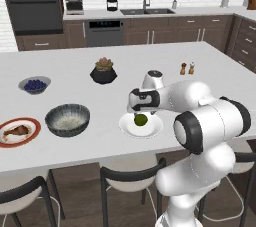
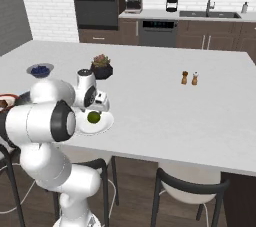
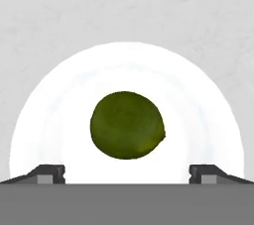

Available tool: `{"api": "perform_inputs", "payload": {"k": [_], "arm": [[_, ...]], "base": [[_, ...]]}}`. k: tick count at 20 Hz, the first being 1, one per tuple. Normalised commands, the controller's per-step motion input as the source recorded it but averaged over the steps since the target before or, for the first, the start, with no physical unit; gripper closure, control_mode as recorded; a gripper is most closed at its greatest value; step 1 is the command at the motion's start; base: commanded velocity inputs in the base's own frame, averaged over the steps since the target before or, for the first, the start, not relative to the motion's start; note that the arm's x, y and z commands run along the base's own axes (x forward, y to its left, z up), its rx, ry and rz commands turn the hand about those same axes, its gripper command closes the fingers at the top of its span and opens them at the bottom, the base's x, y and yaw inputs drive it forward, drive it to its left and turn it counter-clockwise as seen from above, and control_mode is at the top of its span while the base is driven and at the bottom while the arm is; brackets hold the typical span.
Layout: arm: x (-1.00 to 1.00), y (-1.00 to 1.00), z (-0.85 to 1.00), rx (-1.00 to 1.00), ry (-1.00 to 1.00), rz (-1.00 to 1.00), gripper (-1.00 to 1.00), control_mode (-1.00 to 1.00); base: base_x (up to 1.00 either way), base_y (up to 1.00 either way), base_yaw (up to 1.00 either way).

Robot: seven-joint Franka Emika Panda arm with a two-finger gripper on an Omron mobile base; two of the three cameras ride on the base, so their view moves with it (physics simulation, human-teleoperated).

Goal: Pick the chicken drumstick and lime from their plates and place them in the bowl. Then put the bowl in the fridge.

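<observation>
Here one lime (image 3: 127, 125) lies on one white plate (image 3: 208, 105); jaws spread, apparently just above it.

Even, bright, diffuse light in all views; no distinct source visible. Shadows soft and faint: none visible under lime (image 3: 127, 125) on white plate (image 3: 59, 120), which is nearly blown out against pale counter (image 1: 150, 56). Mild sheen on white arm (image 1: 210, 121) shells. Base views soft, low resolution, fine detail blurred evenly throughout. No edge distortion noticeable. Hand view sharpest, lime rim crisp.
</observation>
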Motion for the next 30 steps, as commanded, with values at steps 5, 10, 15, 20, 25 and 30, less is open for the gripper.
{"api": "perform_inputs", "payload": {"k": [5, 10, 15, 20, 25, 30], "arm": [[0.31, 0.06, -0.44, 0.0, 0.0, 0.0, -1.0, -1.0], [0.0, 0.0, -0.44, 0.0, 0.08, 0.0, -1.0, -1.0], [0.0, 0.03, -0.4, 0.0, 0.08, 0.0, 1.0, -1.0], [-0.21, 0.22, 0.0, 0.0, 0.01, 0.0, 1.0, -1.0], [-0.63, 0.46, 0.76, 0.04, -0.01, 0.0, 1.0, -1.0], [-0.43, 0.58, 1.0, 0.13, -0.01, 0.05, 1.0, -1.0]], "base": [[0.0, 0.0, 0.0], [0.0, 0.0, 0.0], [0.0, 0.0, 0.0], [0.0, 0.0, 0.0], [0.0, 0.0, 0.0], [0.0, 0.0, 0.0]]}}
